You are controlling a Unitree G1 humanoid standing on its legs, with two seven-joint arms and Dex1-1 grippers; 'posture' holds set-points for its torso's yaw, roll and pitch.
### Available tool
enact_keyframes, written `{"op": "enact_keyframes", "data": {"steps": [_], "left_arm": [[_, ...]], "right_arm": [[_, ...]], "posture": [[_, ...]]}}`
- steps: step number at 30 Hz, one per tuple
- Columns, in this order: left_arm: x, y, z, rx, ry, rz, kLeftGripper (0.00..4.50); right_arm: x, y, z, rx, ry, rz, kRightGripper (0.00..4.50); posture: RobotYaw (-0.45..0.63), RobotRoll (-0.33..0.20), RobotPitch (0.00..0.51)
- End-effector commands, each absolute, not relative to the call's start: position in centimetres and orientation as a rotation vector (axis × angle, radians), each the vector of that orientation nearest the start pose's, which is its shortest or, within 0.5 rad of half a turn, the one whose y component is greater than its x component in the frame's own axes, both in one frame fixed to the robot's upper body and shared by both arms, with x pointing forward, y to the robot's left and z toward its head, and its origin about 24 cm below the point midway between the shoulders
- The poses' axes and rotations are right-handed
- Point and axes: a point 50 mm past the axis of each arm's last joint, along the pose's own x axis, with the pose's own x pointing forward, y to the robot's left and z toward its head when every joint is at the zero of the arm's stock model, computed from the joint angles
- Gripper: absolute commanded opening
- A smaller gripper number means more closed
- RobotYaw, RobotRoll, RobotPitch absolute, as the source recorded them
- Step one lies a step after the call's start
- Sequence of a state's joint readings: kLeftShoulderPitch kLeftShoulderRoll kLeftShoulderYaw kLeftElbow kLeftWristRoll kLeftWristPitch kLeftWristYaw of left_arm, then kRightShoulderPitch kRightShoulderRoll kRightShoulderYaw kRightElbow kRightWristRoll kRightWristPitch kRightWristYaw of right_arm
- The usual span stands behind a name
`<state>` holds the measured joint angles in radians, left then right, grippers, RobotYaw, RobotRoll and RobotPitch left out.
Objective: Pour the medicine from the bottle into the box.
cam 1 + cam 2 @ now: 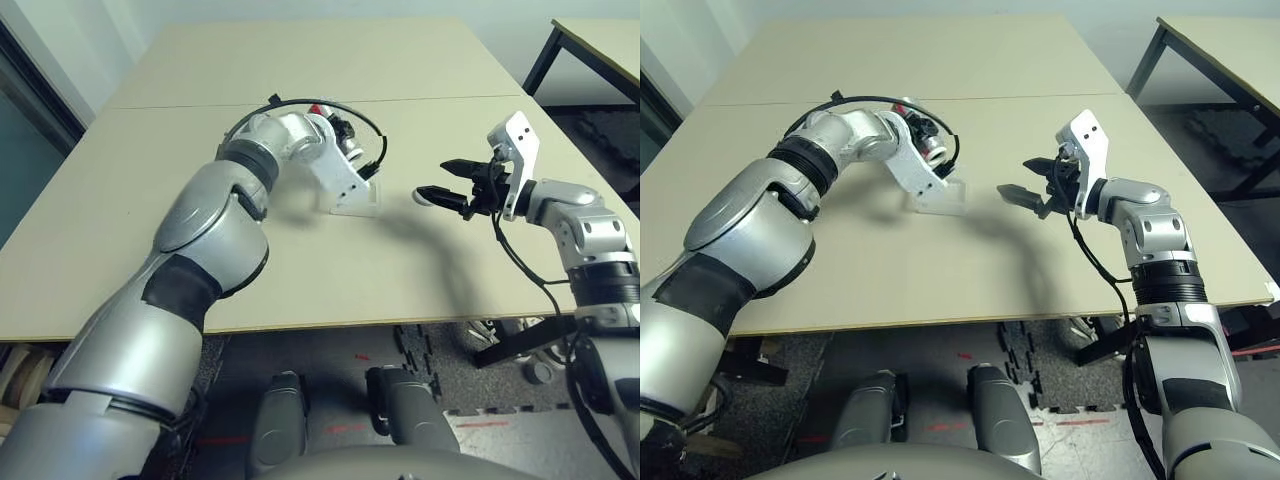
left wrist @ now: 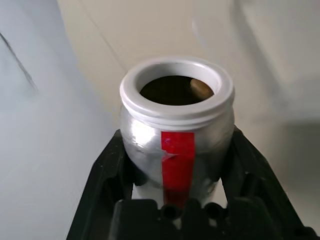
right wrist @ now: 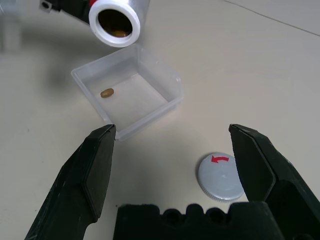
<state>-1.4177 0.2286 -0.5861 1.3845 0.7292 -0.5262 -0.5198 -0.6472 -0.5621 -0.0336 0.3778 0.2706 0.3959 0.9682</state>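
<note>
- I am looking at a wide pale bench (image 1: 300,80), bare along its far half and around its near edge, so both arms are getting plenty of open room; a second bench (image 1: 600,45) is standing well apart at the far right.
- My left gripper (image 2: 175,165) is hanging over the middle of the bench, jaws clamping the bottle (image 2: 177,130) on both sides of its body.
- My right gripper (image 3: 172,150) is hovering to the right of the box, jaws spread wide and carrying nothing.
- The box (image 3: 127,90) is lying flat on the bench just under the left gripper, open side up.
- The bottle is tipping over, its long axis slanting down, and its white mouth (image 3: 114,22) is pointing toward the right gripper, just over the box's far corner; one pill is showing inside the mouth.
- The cap (image 3: 220,176) is lying on the bench near the box, beneath the right jaws.
- One brown pill (image 3: 107,93) is lying in the box.
</note>
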Motion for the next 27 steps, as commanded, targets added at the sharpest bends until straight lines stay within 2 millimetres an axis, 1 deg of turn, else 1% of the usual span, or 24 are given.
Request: {"op": "enact_keyframes", "data": {"steps": [1,3,6,8,11,15,21,25,27], "left_arm": [[40.8,7.8,19.3,1.285,-0.021,-0.985,2.55],[40.9,8.7,19.4,1.052,-0.004,-0.980,2.55],[40.9,9.8,19.6,0.779,-0.007,-0.971,2.55],[40.9,10.7,19.4,0.661,-0.009,-0.962,2.55],[40.8,12.6,18.8,0.519,-0.017,-0.916,2.55],[40.5,15.0,17.8,0.376,-0.033,-0.834,2.55],[39.6,17.5,15.8,0.209,-0.070,-0.724,2.55],[38.9,18.2,14.7,0.166,-0.091,-0.682,2.55],[38.4,18.5,13.8,0.152,-0.104,-0.650,2.55]], "right_arm": [[34.3,-21.4,15.5,-0.161,0.173,0.842,4.50],[34.4,-21.3,15.5,-0.165,0.177,0.852,4.50],[34.5,-21.1,15.6,-0.168,0.179,0.861,4.50],[34.5,-21.0,15.7,-0.168,0.179,0.868,4.50],[34.7,-20.8,15.9,-0.173,0.184,0.885,4.50],[34.9,-20.6,16.0,-0.181,0.190,0.903,4.50],[35.2,-20.3,16.3,-0.182,0.180,0.910,4.50],[35.1,-20.4,16.3,-0.181,0.178,0.908,4.50],[35.0,-20.5,16.2,-0.179,0.178,0.901,4.50]], "posture": [[-0.05,0.000,0.053],[-0.05,0.000,0.059],[-0.04,0.000,0.067],[-0.03,0.000,0.073],[-0.02,0.000,0.084],[-0.01,0.000,0.097],[-0.01,0.000,0.107],[-0.01,0.000,0.112],[-0.02,0.000,0.109]]}}
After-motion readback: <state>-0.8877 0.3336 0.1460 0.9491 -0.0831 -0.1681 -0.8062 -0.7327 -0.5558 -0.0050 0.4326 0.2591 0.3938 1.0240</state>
